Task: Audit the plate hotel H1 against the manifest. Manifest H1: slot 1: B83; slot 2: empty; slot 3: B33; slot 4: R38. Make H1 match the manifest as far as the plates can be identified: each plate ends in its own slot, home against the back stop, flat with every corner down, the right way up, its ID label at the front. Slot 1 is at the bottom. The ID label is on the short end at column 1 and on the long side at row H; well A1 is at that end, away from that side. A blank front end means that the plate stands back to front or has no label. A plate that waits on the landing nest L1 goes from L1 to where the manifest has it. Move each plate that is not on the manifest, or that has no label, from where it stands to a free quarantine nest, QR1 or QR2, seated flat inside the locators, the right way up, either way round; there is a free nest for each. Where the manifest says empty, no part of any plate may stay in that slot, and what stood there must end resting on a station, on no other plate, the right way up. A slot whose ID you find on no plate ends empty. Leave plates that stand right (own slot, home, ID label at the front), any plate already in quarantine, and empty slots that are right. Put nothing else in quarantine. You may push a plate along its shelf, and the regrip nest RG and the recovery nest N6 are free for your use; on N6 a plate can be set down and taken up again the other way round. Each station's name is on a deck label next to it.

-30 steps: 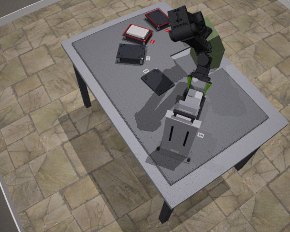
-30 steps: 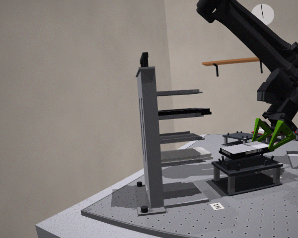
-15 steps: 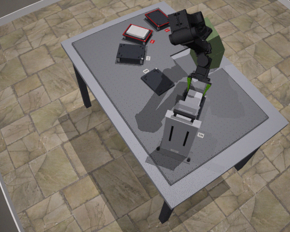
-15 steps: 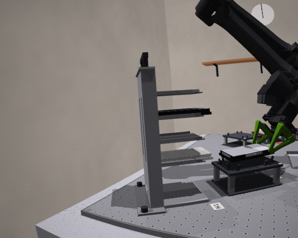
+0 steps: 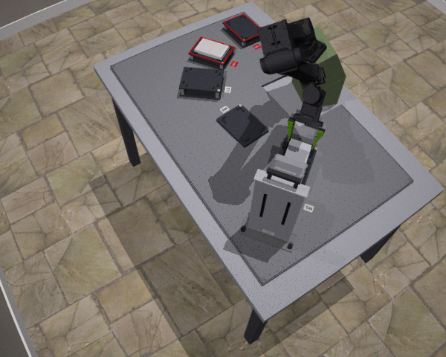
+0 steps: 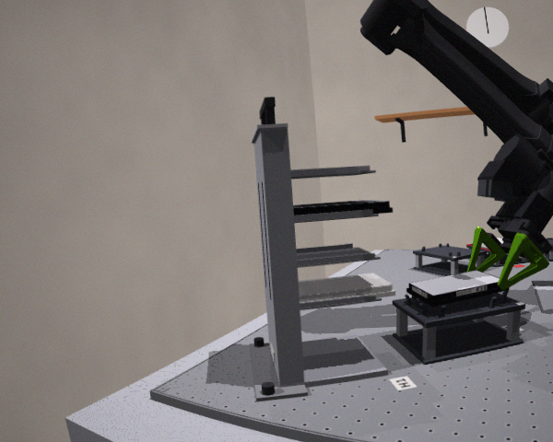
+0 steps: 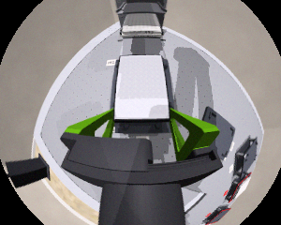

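My gripper is shut on the short end of a light grey plate. The plate rests, slightly tilted, on a raised black nest just in front of the plate hotel H1. In the wrist view the plate reaches from between my green fingers toward the hotel. The lowest shelf holds a grey plate that sticks out at the front. The third shelf holds a black plate. The second and top shelves look bare.
Two red-edged quarantine nests stand at the far end: one holds a white plate, the other is bare. A black raised nest and a flat black pad lie between them and the hotel.
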Motion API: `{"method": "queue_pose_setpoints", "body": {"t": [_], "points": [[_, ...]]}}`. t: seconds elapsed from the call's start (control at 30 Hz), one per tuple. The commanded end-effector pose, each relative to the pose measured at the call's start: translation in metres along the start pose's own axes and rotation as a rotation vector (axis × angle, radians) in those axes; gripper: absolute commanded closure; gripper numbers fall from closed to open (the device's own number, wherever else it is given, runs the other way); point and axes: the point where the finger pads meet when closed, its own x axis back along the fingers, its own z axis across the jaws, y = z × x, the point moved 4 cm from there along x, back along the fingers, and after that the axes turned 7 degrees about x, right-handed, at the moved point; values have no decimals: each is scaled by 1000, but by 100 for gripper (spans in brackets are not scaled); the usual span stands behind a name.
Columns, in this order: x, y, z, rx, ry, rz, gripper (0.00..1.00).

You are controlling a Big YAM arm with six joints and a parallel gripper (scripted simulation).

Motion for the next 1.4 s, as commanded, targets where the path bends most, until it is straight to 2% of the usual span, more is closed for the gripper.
{"method": "queue_pose_setpoints", "body": {"t": [0.0,0.1,0.27,0.63,0.67,0.8,1.23,1.37], "points": [[-2,0,-3,3,-10,-9,14],[0,2,-2,4,-6,-16,14],[-2,-5,-3,12,-7,4,14],[-8,-10,-1,17,-3,12,14],[-1,-13,0,31,10,22,14],[-9,-13,0,21,-1,19,14],[-8,-22,1,39,11,42,14],[-13,-23,1,34,6,42,14]]}}
